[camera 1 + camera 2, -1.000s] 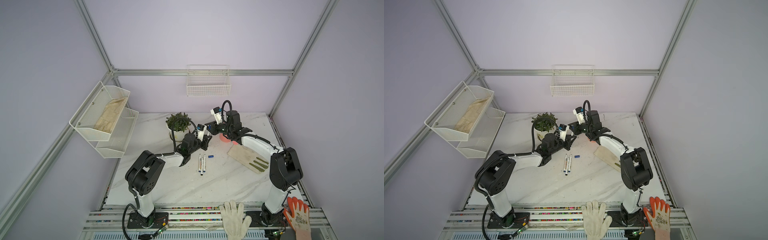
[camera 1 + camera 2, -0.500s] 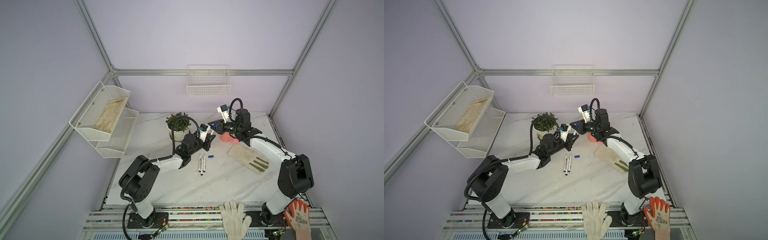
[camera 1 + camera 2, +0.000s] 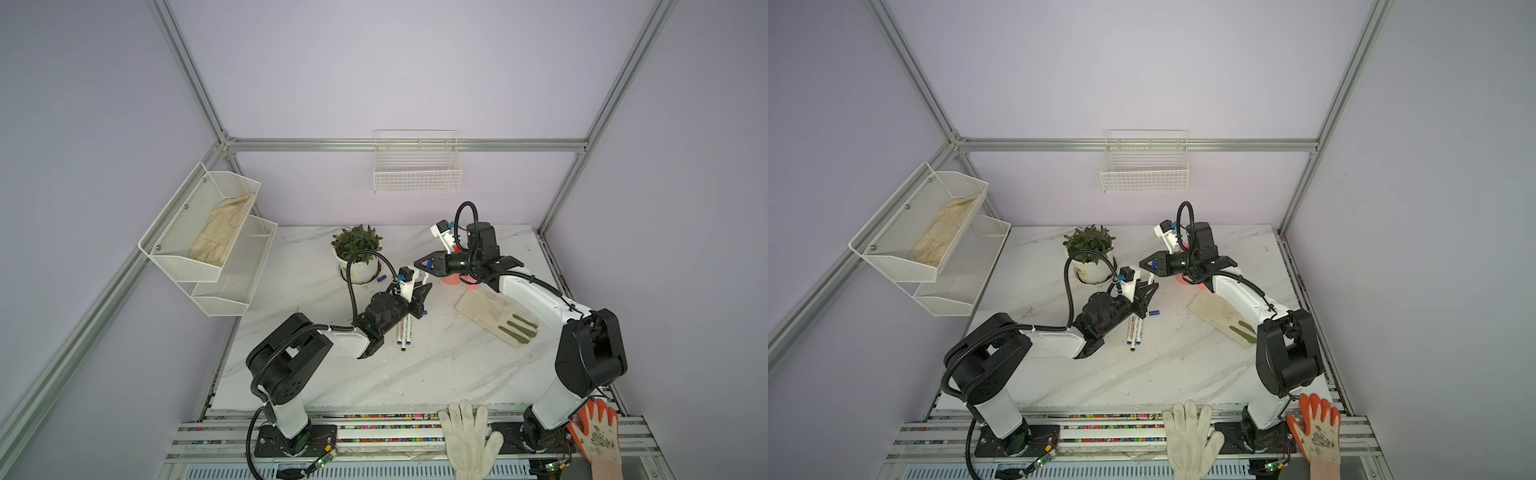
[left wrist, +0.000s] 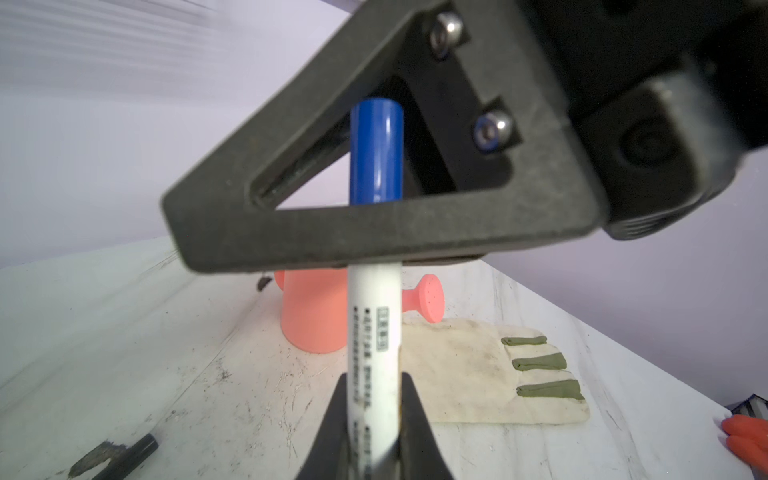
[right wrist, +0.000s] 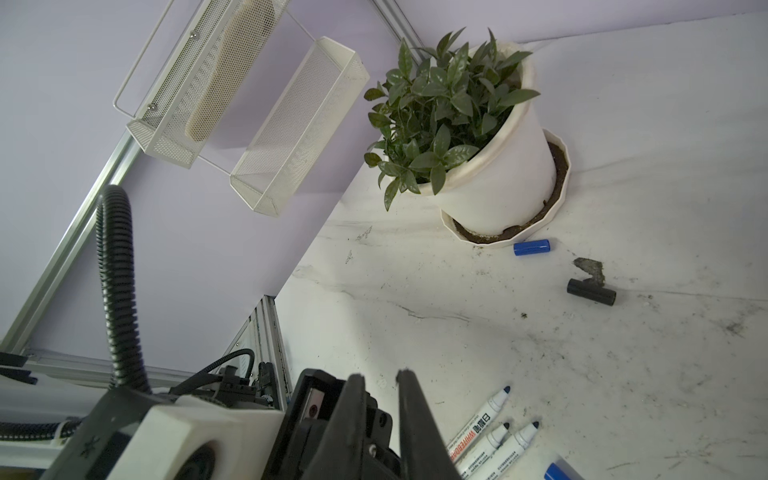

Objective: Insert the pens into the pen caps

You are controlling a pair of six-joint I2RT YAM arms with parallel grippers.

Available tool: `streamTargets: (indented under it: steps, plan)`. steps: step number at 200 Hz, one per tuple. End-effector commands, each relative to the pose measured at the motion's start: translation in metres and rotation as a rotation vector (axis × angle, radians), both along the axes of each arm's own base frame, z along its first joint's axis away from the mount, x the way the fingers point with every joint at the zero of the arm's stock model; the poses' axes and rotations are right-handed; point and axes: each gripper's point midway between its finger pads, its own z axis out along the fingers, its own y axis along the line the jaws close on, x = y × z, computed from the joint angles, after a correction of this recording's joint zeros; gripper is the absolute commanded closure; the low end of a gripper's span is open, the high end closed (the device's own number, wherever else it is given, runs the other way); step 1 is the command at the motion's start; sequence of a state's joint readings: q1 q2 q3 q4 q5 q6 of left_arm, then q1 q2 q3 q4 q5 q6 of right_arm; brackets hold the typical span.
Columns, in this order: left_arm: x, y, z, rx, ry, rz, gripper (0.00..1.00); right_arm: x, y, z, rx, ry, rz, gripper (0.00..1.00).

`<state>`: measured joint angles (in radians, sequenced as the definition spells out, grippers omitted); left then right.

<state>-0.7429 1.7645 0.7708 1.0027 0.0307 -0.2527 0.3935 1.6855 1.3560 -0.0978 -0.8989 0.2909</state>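
My left gripper (image 4: 374,379) is shut on a white pen (image 4: 374,324) that stands upright above the table. A blue pen cap (image 4: 376,153) sits on the pen's top end, between the jaws of my right gripper (image 3: 417,262), whose near finger (image 4: 374,232) crosses in front of it. In the right wrist view the right gripper (image 5: 380,375) shows a narrow gap at its tips; whether it still presses the cap is hidden. Three uncapped pens (image 5: 486,432) lie side by side below. Loose caps lie nearby: blue (image 5: 532,248), black (image 5: 591,292), blue (image 3: 1154,313).
A potted plant (image 3: 357,257) stands behind the left gripper (image 3: 424,291). A pink watering can (image 4: 311,316) and a dirty work glove (image 3: 496,318) lie under the right arm. A grey debris scrap (image 5: 590,268) touches the black cap. Wire shelves (image 3: 208,237) hang on the left wall.
The right arm's elbow has swung out to the right while its gripper stayed over the held pen. The left arm has drawn back slightly.
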Motion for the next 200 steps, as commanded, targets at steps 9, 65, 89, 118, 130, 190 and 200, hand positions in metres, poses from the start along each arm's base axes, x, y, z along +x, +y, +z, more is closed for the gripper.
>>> streamTargets:
  steps: [9,65,89,118,130,190,200]
  plan:
    - [-0.006,0.004,-0.023,-0.009,0.03,0.006,1.0,0.005,0.003,0.03,0.034,-0.036,-0.004,0.56]
    - [-0.006,0.007,-0.026,-0.027,0.039,0.019,1.0,0.016,-0.001,0.026,0.0,-0.039,-0.064,0.45]
    - [-0.005,0.009,-0.022,-0.035,0.031,0.029,1.0,0.019,-0.006,0.016,-0.041,-0.043,-0.093,0.46]
    - [-0.004,0.01,-0.012,-0.057,0.019,0.037,1.0,0.018,-0.015,-0.007,-0.138,-0.021,-0.112,0.49]
    - [-0.002,0.009,-0.008,-0.065,0.012,0.04,1.0,0.015,-0.016,-0.012,-0.146,-0.012,-0.113,0.51]
    - [0.008,0.011,0.004,-0.103,0.0,0.06,1.0,-0.002,-0.017,-0.018,-0.123,0.023,-0.082,0.64]
    - [0.01,0.012,0.006,-0.11,-0.002,0.064,1.0,-0.004,-0.017,-0.019,-0.124,0.026,-0.081,0.65]
